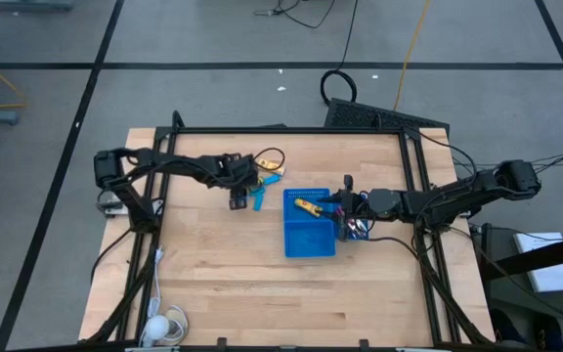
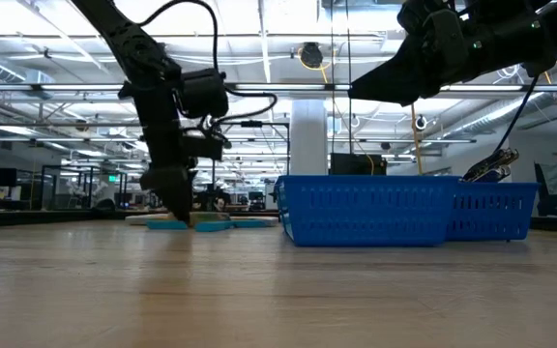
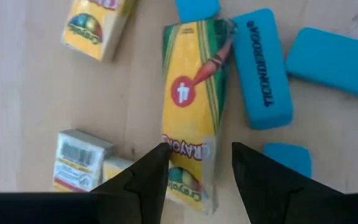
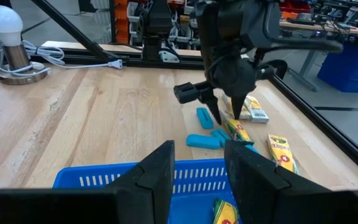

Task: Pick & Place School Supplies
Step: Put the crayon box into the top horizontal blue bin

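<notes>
A yellow crayon packet [image 3: 191, 93] lies flat on the wood among other yellow packets [image 3: 95, 25] and light-blue erasers [image 3: 263, 68]. My left gripper [image 3: 197, 168] is open and lowered to the table [image 2: 177, 208], a finger on each long side of the packet's end. The right wrist view shows it from across the table [image 4: 225, 118], and the high view from above [image 1: 245, 184]. My right gripper [image 4: 197, 168] hangs open and holding nothing over the right edge of the blue basket [image 1: 309, 235]. A yellow packet [image 1: 308, 206] lies inside the basket. My left gripper comes from above, pointing down, and straddles one end of the crayon packet [image 3: 188, 158], fingers across its width. The packet lies flat on the table. I cannot tell whether the fingers [image 3: 151, 171] touch it.
More packets [image 4: 280, 151] and erasers [image 4: 202, 141] lie around the left gripper. A white bulb lamp [image 1: 169, 323] with its cable sits at the table's near left corner. Black frame rails [image 1: 413, 186] border the table. Bare wood lies near and left of the basket.
</notes>
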Robot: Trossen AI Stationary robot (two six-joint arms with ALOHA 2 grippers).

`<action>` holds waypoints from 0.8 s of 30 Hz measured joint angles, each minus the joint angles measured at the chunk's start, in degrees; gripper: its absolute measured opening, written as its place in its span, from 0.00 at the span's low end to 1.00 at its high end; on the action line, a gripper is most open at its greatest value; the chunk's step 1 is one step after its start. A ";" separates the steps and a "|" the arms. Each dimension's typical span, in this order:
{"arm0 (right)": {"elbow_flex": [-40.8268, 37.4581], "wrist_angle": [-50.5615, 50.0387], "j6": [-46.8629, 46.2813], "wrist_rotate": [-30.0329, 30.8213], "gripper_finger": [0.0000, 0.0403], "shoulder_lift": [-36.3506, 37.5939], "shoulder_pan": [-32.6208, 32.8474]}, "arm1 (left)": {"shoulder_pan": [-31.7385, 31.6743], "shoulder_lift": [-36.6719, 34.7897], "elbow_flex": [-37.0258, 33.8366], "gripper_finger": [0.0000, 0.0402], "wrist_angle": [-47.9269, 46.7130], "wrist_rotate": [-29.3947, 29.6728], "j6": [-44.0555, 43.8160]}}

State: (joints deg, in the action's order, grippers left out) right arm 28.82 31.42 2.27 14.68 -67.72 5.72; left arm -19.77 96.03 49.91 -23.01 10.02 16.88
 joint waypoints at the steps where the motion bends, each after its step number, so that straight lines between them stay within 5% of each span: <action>1: 0.00 0.01 0.01 0.00 0.33 0.00 0.00 | 0.02 0.71 0.04 0.45 0.36 -0.18 0.00; 14: 0.00 -0.01 -0.05 0.00 0.33 0.01 0.00 | -0.07 3.73 0.13 0.44 3.65 2.77 -1.99; 24: 0.00 0.02 -0.06 0.02 0.33 0.01 0.02 | -0.13 3.04 -0.11 0.14 3.39 3.86 -3.58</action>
State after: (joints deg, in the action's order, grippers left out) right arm 28.82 31.44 2.21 14.69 -67.72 5.73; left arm -19.90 99.07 49.80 -19.62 13.88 13.30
